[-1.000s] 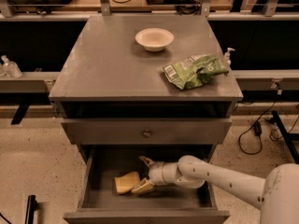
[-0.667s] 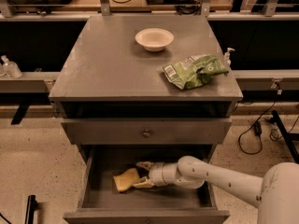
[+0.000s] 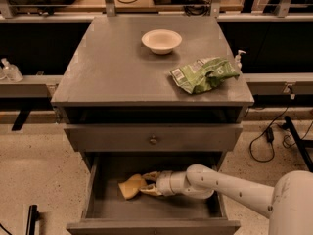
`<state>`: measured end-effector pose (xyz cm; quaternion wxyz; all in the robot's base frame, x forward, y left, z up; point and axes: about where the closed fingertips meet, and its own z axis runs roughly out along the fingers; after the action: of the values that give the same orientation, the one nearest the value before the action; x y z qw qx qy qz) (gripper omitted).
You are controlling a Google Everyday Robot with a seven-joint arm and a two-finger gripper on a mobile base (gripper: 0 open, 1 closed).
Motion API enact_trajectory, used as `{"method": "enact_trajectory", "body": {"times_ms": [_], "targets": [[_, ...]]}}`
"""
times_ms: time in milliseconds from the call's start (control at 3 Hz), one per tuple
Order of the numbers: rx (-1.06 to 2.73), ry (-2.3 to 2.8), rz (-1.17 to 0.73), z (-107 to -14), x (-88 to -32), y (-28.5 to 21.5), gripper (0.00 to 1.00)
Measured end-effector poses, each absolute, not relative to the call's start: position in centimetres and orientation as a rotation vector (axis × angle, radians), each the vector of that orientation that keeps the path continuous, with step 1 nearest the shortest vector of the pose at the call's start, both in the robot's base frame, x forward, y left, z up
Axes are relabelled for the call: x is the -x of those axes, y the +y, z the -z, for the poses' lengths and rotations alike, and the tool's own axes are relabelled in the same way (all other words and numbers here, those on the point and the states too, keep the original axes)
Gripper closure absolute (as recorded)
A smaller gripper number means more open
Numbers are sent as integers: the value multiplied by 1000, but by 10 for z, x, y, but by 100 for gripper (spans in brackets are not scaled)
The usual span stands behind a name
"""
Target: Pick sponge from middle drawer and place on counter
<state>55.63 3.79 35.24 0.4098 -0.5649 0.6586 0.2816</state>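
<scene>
The pale yellow sponge (image 3: 130, 186) lies on the floor of the open middle drawer (image 3: 105, 204), left of centre. My gripper (image 3: 147, 184) reaches in from the right and sits low in the drawer, right at the sponge's right end. Its fingers (image 3: 150, 175) are apart, one above and one below that end. The sponge rests on the drawer floor. The counter (image 3: 112, 67) is the grey cabinet top above.
A white bowl (image 3: 161, 40) stands at the back of the counter. A green and white snack bag (image 3: 203, 74) lies at its right edge. A closed drawer front with a small knob (image 3: 153, 140) overhangs the open drawer. Cables lie on the floor at right.
My gripper has stayed in about the same place at the sponge's right end, and its fingers have narrowed around that end. The sponge has stayed in about the same place.
</scene>
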Motion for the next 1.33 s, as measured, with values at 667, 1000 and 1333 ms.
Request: {"method": "enact_trajectory", "body": {"times_ms": [667,1000,1333], "targets": [[1219,1537,-756,-441,-554,17,100],[1159,1469,-756,-519,-533,-11,100],[1191,1426,-785,-582,-501,-21,100]]}}
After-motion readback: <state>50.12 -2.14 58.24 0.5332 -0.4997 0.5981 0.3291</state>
